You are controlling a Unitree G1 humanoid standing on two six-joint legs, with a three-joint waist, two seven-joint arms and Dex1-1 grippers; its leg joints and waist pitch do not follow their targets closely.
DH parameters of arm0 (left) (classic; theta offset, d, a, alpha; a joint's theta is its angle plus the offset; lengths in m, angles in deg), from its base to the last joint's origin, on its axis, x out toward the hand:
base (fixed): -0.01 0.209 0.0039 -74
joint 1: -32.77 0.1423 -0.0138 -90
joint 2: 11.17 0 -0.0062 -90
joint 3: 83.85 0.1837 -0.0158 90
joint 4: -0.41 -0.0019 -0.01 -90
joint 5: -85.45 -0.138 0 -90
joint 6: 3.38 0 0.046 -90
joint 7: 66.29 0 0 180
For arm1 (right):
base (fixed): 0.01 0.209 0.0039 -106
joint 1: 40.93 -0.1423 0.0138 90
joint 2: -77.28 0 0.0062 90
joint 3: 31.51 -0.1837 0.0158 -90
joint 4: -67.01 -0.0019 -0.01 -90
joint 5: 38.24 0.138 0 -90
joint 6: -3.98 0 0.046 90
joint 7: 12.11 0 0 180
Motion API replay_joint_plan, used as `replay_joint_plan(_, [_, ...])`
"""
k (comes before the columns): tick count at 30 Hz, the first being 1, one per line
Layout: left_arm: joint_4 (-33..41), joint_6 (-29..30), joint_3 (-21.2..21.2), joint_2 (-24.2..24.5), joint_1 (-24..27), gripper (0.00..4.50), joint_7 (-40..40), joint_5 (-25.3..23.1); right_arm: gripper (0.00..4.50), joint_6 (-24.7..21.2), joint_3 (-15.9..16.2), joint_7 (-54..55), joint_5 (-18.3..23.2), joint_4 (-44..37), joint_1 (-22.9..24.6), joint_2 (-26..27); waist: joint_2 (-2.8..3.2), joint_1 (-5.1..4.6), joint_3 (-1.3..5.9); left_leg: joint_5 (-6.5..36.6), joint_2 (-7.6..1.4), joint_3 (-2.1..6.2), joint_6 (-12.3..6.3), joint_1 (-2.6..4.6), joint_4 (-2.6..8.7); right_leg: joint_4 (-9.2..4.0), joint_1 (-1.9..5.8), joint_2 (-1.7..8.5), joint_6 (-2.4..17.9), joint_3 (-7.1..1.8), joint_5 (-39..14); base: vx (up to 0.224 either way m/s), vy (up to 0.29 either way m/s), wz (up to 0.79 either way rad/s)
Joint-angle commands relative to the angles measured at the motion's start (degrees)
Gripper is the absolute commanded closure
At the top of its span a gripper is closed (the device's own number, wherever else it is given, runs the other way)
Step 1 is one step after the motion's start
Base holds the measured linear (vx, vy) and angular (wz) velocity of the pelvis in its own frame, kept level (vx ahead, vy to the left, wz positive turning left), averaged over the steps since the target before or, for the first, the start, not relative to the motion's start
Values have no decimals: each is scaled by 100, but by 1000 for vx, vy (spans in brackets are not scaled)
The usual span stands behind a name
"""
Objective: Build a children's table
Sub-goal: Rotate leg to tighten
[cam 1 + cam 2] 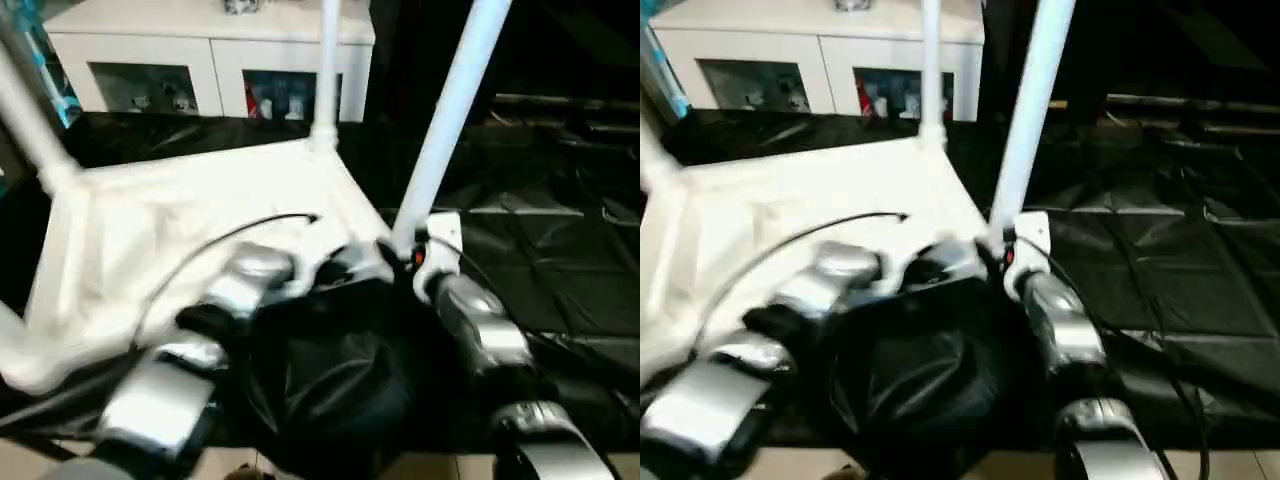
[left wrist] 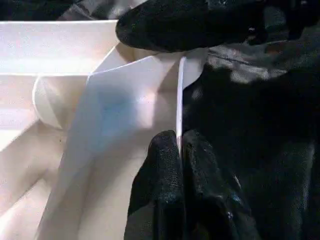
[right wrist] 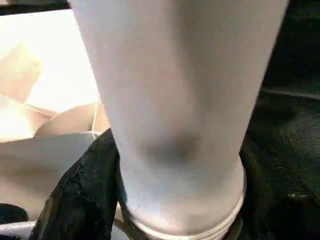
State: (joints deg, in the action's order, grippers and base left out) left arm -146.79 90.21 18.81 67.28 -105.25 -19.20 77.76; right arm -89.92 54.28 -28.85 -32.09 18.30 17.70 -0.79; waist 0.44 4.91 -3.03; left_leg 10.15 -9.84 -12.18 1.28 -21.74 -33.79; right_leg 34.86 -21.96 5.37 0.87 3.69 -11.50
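Black two-fingered right gripper (image 1: 405, 255) clasps the long white tapered tube leg (image 1: 452, 115) at the white plastic tabletop's (image 1: 180, 215) corner, left gripper (image 2: 180, 150) pinched shut on its thin rim; no writing readable.

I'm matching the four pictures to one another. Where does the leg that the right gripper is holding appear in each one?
Left eye view: the leg slants from top right down to the tabletop's near right corner.
Right eye view: the leg stands right of centre, same slant.
Left wrist view: too close to tell if the leg is in it.
Right wrist view: the leg is seen close up, a broad tube.
Shared landmark: the tabletop.
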Motion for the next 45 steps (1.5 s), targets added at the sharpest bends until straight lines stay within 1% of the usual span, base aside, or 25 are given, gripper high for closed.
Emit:
replay_joint_plan(1, [76,-221,-123,-283,-184,450,-268,162,108,-21,599,-932,27,44,59,486,-59,-26,347,1401,-374,225,-63,127,462,-480,155,443,1085,-289,-1124,0,0,0])
replay_joint_plan(2, [76,-221,-123,-283,-184,450,-268,162,108,-21,599,-932,27,44,59,486,-59,-21,348,1341,-371,225,-109,116,456,-471,166,445,1108,-287,-1050,0,0,0])
replay_joint_plan(5, [117,-426,-57,-128,-97,450,146,210,62,61,710,-1439,48,-67,52,264,-62,-11,349,1235,-370,216,-235,112,443,-470,184,447,1174,-275,-1013,0,0,0])
replay_joint_plan(7, [180,-489,-32,-40,-32,450,420,247,62,29,739,-1778,132,-180,73,131,-58,-6,353,1172,-383,215,-304,107,435,-456,187,447,1208,-273,-941,0,0,0])
replay_joint_plan(8, [227,-541,-11,19,14,450,627,271,62,6,772,-2022,180,-249,86,24,-77,-13,348,1168,-386,216,-322,103,441,-461,190,448,1212,-273,-948,0,0,0])
replay_joint_plan(9, [327,-589,44,142,98,450,983,289,62,-5,869,-2476,225,-401,130,-211,-72,4,357,1118,-390,219,-342,104,432,-450,203,452,1229,-267,-908,0,0,0])
replay_joint_plan(10, [327,-589,44,142,98,450,983,289,62,-5,869,-2476,225,-401,130,-211,-72,9,358,1085,-391,215,-370,98,423,-442,209,446,1240,-264,-852,0,0,0])
replay_joint_plan(11, [422,-677,115,273,180,450,1296,283,62,-63,948,-2939,278,-563,188,-444,-70,19,361,1002,-404,206,-433,86,415,-409,208,430,1289,-258,-687,0,0,0])
replay_joint_plan(13, [525,-749,147,421,266,450,1629,325,62,-178,1040,-3486,338,-804,274,-747,-73,31,361,956,-409,202,-475,83,409,-393,219,422,1337,-248,-609,0,0,0])
replay_joint_plan(14, [584,-767,148,496,309,450,1817,369,62,-263,1087,-3786,386,-949,324,-916,-60,50,367,911,-423,187,-513,90,396,-376,199,422,1378,-253,-501,0,0,0])
replay_joint_plan(15, [632,-779,148,557,342,450,1981,409,62,-351,1121,-4048,429,-1067,363,-1059,-73,47,365,884,-422,191,-538,75,397,-363,206,415,1414,-245,-448,0,0,0])
replay_joint_plan(16, [677,-779,149,607,369,450,2123,443,62,-443,1145,-4263,468,-1167,394,-1174,-72,74,374,895,-425,186,-560,94,381,-360,206,428,1450,-245,-448,0,0,0])
replay_joint_plan(19, [912,-700,205,841,504,450,2770,551,62,-695,1290,-4943,564,-1567,532,-1602,-64,112,362,899,-441,186,-550,96,392,-357,186,432,1466,-251,-503,0,0,0])
replay_joint_plan(21, [953,-687,216,881,526,450,2876,564,62,-738,1307,-5035,585,-1620,548,-1661,-64,134,360,950,-444,180,-519,107,392,-366,169,438,1464,-258,-577,0,0,0])
replay_joint_plan(23, [1033,-672,214,962,570,450,3005,591,62,-813,1365,-5217,602,-1724,582,-1787,-71,148,350,1052,-443,181,-435,107,403,-379,164,446,1444,-262,-759,0,0,0])
replay_joint_plan(24, [1061,-650,216,988,583,450,3056,602,62,-812,1395,-5268,588,-1748,592,-1827,-58,157,352,1115,-449,189,-371,118,411,-390,162,451,1413,-262,-884,0,0,0])
replay_joint_plan(27, [1073,-647,205,1013,587,450,3107,595,96,-869,1459,-5373,555,-1788,616,-1872,-71,153,352,1145,-445,192,-285,122,420,-397,156,451,1376,-265,-955,0,0,0])
replay_joint_plan(33, [1084,-649,185,1013,595,450,3081,575,130,-998,1544,-5424,566,-1919,671,-1857,-63,161,367,993,-436,191,-316,109,402,-366,169,448,1404,-262,-711,0,0,0])
replay_joint_plan(36, [1075,-650,165,984,593,450,3023,577,161,-989,1531,-5360,566,-1918,717,-1839,-64,169,366,980,-433,185,-345,113,395,-369,165,446,1423,-259,-671,0,0,0])
replay_joint_plan(38, [1028,-673,122,938,572,450,2862,547,174,-1027,1466,-5193,574,-1888,787,-1771,-63,177,361,1037,-438,187,-324,121,402,-386,159,451,1394,-261,-782,0,0,0])
replay_joint_plan(39, [940,-653,54,848,518,450,2621,531,174,-944,1352,-4767,477,-1753,829,-1633,-77,172,359,1049,-436,190,-310,113,407,-384,166,447,1378,-261,-820,0,0,0])
replay_joint_plan(40, [882,-634,34,802,476,450,2432,490,177,-891,1283,-4531,441,-1673,840,-1540,-72,159,352,1088,-438,195,-261,115,415,-387,146,453,1361,-269,-878,0,0,0])
replay_joint_plan(41, [873,-630,31,795,469,450,2402,483,179,-884,1272,-4495,436,-1662,842,-1526,-78,144,353,1121,-429,205,-233,107,422,-392,159,457,1347,-263,-947,0,0,0])
replay_joint_plan(44, [519,-503,-61,512,229,450,1433,307,181,-803,928,-3250,305,-1261,815,-1045,-82,88,328,1447,-413,221,-39,147,446,-484,130,481,1193,-276,-1615,0,0,0])
replay_joint_plan(45, [435,-480,-97,437,171,450,1214,291,181,-813,860,-3017,299,-1190,806,-943,-82,73,326,1473,-417,223,2,150,452,-495,119,483,1171,-282,-1684,0,0,0])
